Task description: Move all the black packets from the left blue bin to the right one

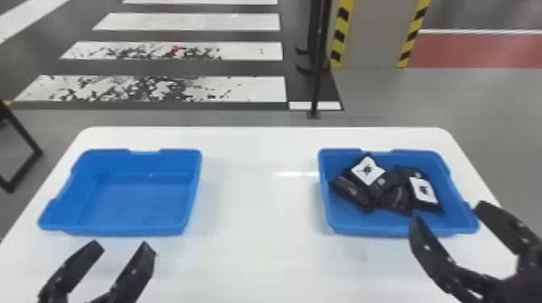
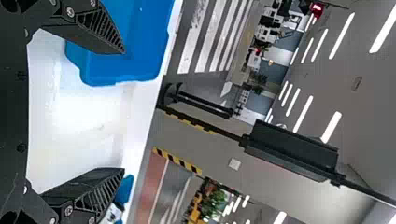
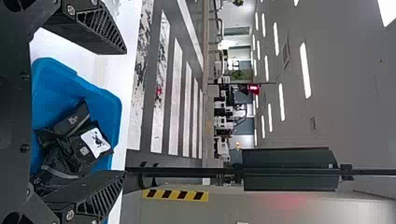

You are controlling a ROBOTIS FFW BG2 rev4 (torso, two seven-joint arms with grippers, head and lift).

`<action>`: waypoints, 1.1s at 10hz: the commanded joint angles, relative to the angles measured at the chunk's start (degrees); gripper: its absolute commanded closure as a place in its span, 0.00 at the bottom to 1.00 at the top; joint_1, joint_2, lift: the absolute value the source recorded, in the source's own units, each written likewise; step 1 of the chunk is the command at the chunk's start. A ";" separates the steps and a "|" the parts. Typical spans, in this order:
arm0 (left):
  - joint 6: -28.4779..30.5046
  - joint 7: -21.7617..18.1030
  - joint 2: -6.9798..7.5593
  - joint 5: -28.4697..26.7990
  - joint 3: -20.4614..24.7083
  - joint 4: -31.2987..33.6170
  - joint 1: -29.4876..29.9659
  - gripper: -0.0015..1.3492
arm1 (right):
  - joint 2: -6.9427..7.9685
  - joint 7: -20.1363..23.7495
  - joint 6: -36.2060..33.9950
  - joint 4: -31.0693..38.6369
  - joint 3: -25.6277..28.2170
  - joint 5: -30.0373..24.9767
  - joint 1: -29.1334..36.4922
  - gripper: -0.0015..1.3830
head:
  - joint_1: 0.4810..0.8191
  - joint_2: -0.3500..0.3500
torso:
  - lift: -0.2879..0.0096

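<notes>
The left hand [image 1: 122, 244], at eight o'clock in the head view, has its two black fingers spread, a gap between their tips. The right hand [image 1: 448, 212], at four o'clock, also has its fingers spread with nothing between them.

From the left hand, the left bin [image 1: 129, 227] lies just beyond at twelve o'clock. From the right hand, the right bin [image 1: 363, 228] lies at ten o'clock; one fingertip overlaps its near rim in the head view, and I can't tell whether they touch.

The black packets [image 1: 351, 191] sit in the right bin, in an overlapping heap. One white label [image 1: 367, 171] faces up at ten o'clock in that bin, another at three.

Both bins stand on the white surface [image 1: 250, 209], well apart. Past its far edge, a striped crossing [image 1: 234, 88] runs at eleven o'clock, a black post [image 1: 317, 80] stands at one, and red floor [image 1: 484, 52] shows at two.
</notes>
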State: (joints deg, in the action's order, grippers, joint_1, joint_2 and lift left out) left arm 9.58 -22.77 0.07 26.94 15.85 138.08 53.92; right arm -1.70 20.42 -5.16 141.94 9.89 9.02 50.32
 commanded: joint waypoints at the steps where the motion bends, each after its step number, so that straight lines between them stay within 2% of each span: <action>1: -0.86 0.09 -0.21 -4.21 1.17 0.93 2.33 0.11 | 0.73 -0.03 2.77 3.96 -0.07 0.01 5.37 0.08 | 0.63 0.57 | 0.50; 3: -1.43 0.97 -0.21 -8.66 2.77 5.01 5.84 0.11 | 0.64 -0.03 3.76 7.47 0.05 0.01 9.16 0.08 | 0.63 0.64 | 0.50; 5: -2.13 1.32 -0.21 -10.49 3.46 5.85 6.55 0.11 | 0.38 -0.12 3.76 8.03 0.05 0.92 10.99 0.08 | 0.63 0.68 | 0.50; 11: -2.13 1.76 -0.21 -11.52 3.23 6.27 5.84 0.11 | 0.47 -0.12 3.76 4.80 0.05 2.18 9.72 0.08 | 0.63 0.69 | 0.50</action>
State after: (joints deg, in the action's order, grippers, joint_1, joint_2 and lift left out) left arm 7.42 -21.00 0.00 15.48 19.13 144.35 59.82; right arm -1.27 20.29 -1.40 147.02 9.94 11.11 60.14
